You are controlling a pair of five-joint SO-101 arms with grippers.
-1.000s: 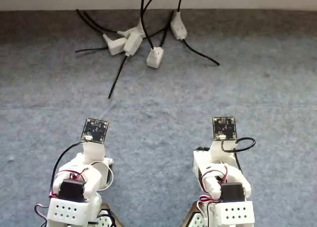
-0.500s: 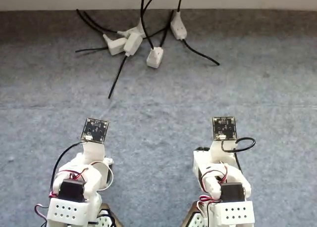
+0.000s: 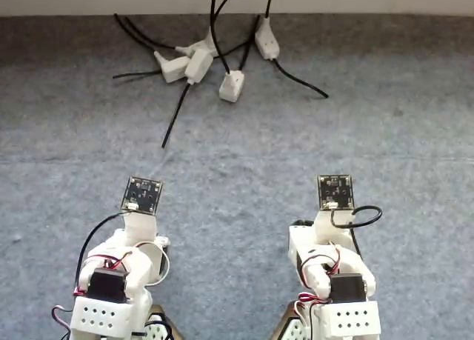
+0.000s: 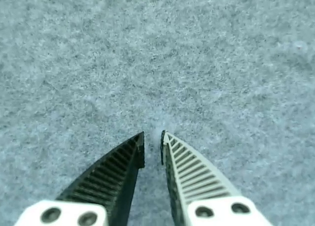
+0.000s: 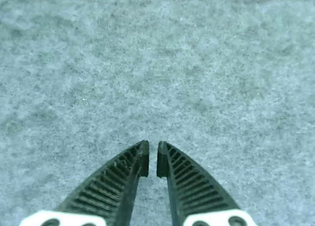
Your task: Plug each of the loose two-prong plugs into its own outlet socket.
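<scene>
Several white plugs and socket pieces on black cords lie in a cluster at the far side of the grey carpet: one (image 3: 172, 67) at the left, one (image 3: 198, 64) beside it, one (image 3: 232, 86) nearest the arms, and one (image 3: 266, 38) at the right. Both arms sit folded at the near edge, well away from the cluster. My left gripper (image 4: 152, 147) is shut over bare carpet with nothing in it. My right gripper (image 5: 152, 159) is likewise shut and holds nothing.
Black cords (image 3: 175, 118) trail from the cluster toward the middle and off the far edge. Grey carpet (image 3: 296, 147) spreads between the arms and the plugs. The left arm base (image 3: 111, 295) and right arm base (image 3: 337, 295) stand side by side.
</scene>
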